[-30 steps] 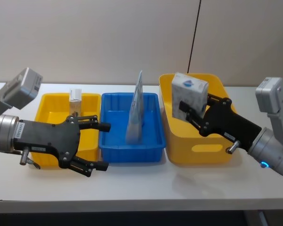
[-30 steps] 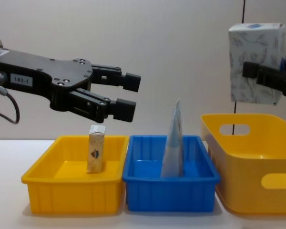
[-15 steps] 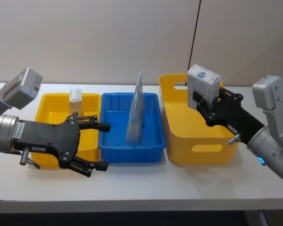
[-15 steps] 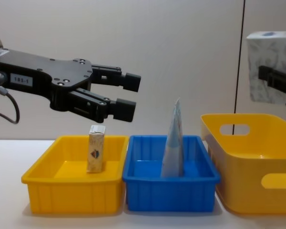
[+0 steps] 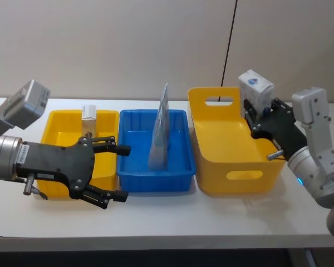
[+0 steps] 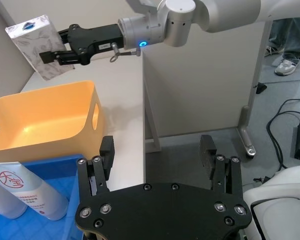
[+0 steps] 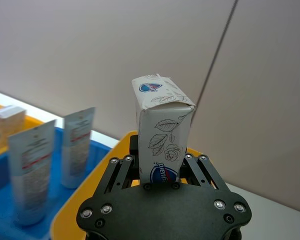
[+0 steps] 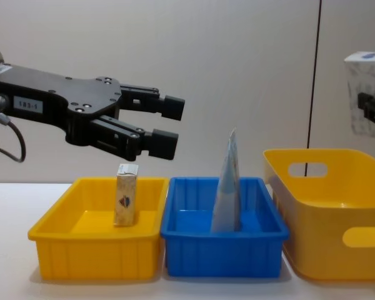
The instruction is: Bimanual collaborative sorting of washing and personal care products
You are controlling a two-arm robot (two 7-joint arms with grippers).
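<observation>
Right tool (image 5: 255, 115): clamped on the lower part of the white box (image 5: 256, 88), fingers on two opposite sides.
White box: in the air, tilted, with a blue oval on top and leaf print on the sides; above the far right corner of the yellow basket (image 5: 234, 161), well clear of its rim.
Left tool (image 5: 122, 172): spread wide, holding nothing; in the air above the line where the yellow tray (image 5: 61, 118) meets the blue tray (image 5: 156, 183), toward the near side.
Carton (image 5: 89, 118): small, cream, upright, at the far side of the yellow tray.
Pouches (image 5: 160, 133): two, pale, upright, side by side in the middle of the blue tray, narrow ends up.
Layout on the desk (image 5: 211, 222): yellow tray on the left, blue tray in the middle close against it, basket on the right just beside the blue tray.
</observation>
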